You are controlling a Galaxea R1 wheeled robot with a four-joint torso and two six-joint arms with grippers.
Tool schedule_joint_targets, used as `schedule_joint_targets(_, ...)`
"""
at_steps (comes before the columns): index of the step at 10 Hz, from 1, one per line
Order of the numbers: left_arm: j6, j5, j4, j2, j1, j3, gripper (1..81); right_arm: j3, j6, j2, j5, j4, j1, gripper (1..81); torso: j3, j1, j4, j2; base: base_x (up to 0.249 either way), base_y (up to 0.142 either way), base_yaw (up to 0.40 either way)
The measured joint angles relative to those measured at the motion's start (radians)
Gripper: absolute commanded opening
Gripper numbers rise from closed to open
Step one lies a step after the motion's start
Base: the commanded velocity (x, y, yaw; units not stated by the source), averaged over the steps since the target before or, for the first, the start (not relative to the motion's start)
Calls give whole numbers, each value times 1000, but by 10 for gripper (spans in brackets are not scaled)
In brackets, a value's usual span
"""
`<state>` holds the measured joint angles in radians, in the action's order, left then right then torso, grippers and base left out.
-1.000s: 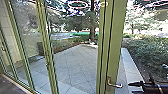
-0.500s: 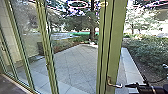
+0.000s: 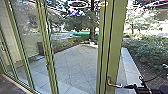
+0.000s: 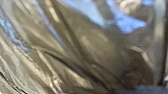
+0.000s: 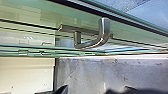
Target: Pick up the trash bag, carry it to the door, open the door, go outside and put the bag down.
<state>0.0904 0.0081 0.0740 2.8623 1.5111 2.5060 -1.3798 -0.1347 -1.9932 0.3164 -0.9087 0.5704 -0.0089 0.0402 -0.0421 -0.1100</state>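
Just beside the handle (image 3: 115, 86) on the green door (image 3: 117, 40) with the right end effector (image 3: 128, 86); can't tell how wide open, or if touching. Very close to the shiny bag (image 4: 97, 47) with the left end effector; can't tell how wide open, or if holding it.

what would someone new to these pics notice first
Probably the green door frame, right of centre in the head view against the paved yard, with a metal handle low on it. The dark right tool points at the handle's free end, though whether they touch I can't tell. In the left wrist view, the shiny, crinkled bag with its blue glints would likely catch the eye too.
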Motion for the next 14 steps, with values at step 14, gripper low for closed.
schedule_joint_targets(14, 0, -1, 0, 19, 0, 28, 10, -208, -160, -144, 43, -8, -45, 811, 0, 0, 0, 0, 0, 0, 0)
